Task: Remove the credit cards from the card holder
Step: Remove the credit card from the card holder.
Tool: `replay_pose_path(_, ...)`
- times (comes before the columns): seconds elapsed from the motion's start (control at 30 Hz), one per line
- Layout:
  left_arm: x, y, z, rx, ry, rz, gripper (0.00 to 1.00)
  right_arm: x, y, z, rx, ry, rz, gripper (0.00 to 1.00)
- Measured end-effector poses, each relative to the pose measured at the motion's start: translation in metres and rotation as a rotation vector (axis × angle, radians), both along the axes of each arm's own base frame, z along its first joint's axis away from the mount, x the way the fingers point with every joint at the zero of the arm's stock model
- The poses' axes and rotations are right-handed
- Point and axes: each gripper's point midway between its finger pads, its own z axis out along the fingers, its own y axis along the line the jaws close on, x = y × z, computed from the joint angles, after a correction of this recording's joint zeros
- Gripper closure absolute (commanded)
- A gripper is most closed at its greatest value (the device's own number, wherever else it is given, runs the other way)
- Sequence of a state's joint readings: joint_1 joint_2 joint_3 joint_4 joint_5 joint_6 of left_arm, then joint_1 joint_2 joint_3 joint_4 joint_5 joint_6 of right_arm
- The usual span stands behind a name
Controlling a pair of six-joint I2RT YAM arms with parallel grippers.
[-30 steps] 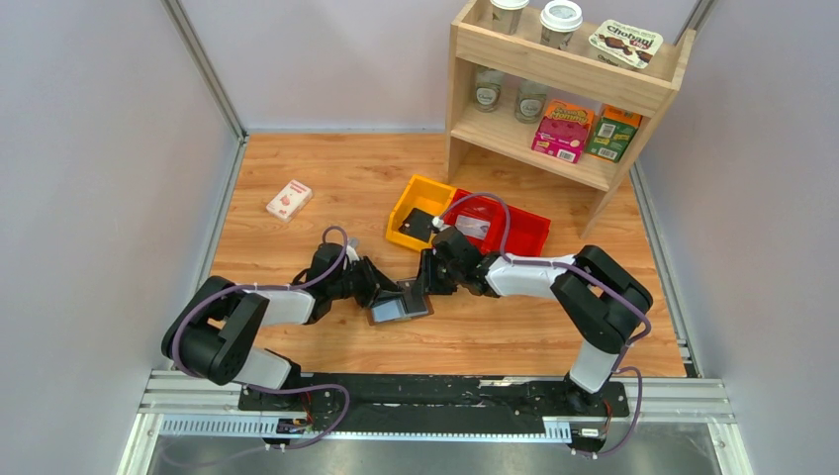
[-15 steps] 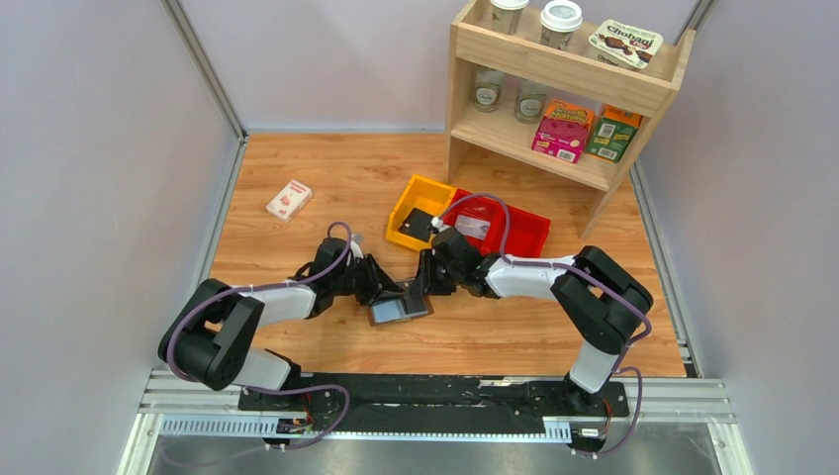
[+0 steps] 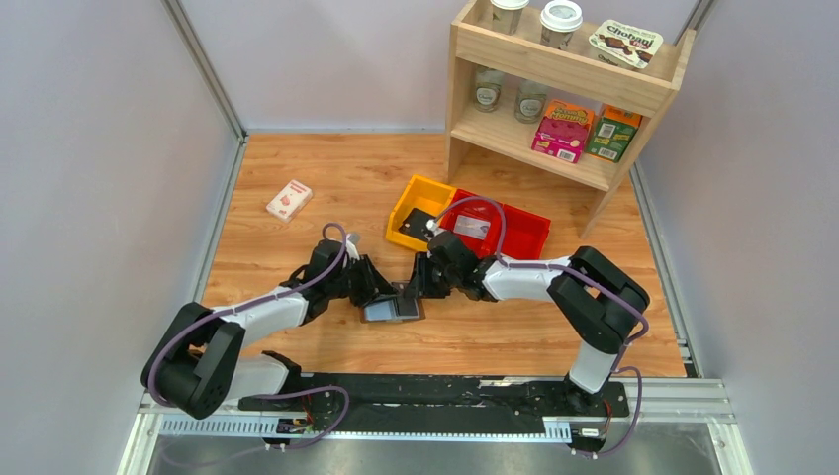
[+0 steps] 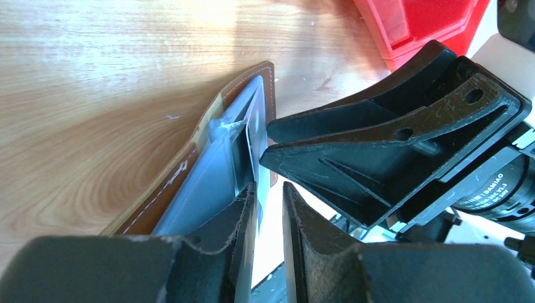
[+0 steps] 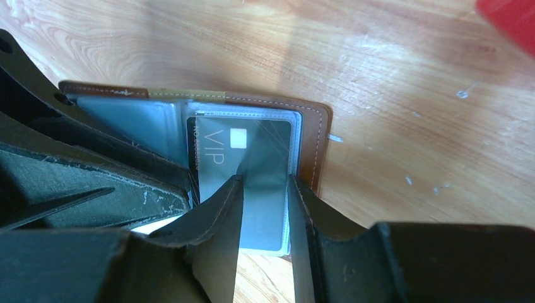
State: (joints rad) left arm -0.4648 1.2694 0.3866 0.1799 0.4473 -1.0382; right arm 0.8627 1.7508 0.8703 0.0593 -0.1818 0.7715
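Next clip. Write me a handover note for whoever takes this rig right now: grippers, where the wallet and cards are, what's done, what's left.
Left gripper: jaws narrowly parted at one flap of the brown leather bifold card holder with grey-blue inner panels; grip unclear.
Right gripper: open, fingertips over the grey VIP card.
The holder lies open on the wooden table, between the arms.
Done: holder opened. A dark flat item lies in the yellow bin and a pale one in the red bin; cannot tell if they are cards.
Left: the VIP card sits in its clear sleeve; pull it out.
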Motion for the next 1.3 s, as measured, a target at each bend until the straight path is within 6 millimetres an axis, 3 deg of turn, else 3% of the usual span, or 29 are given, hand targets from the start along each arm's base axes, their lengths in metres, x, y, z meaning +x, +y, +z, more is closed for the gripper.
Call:
replay_pose_path(0.23, 0.0, 0.005, -0.006, 0.05, -0.034, -0.02, 0.71, -0.002, 0.002, -0.003, 0.003, 0.007, 0.011, 0.66)
replay_pose_path(0.53, -0.001, 0.013, -0.03, 0.112, 0.032, 0.002, 0.68, -0.002, 0.002, -0.004, 0.002, 0.009, 0.009, 0.66)
replay_pose_path(1.1, -0.002, 0.022, -0.031, 0.174, 0.11, 0.081, 0.51, -0.009, 0.01, -0.004, 0.031, 0.032, 0.036, 0.66)
replay_pose_path(1.3, -0.003, 0.026, -0.03, 0.19, 0.111, 0.095, 0.48, -0.014, 0.013, -0.007, 0.037, 0.045, 0.052, 0.74)
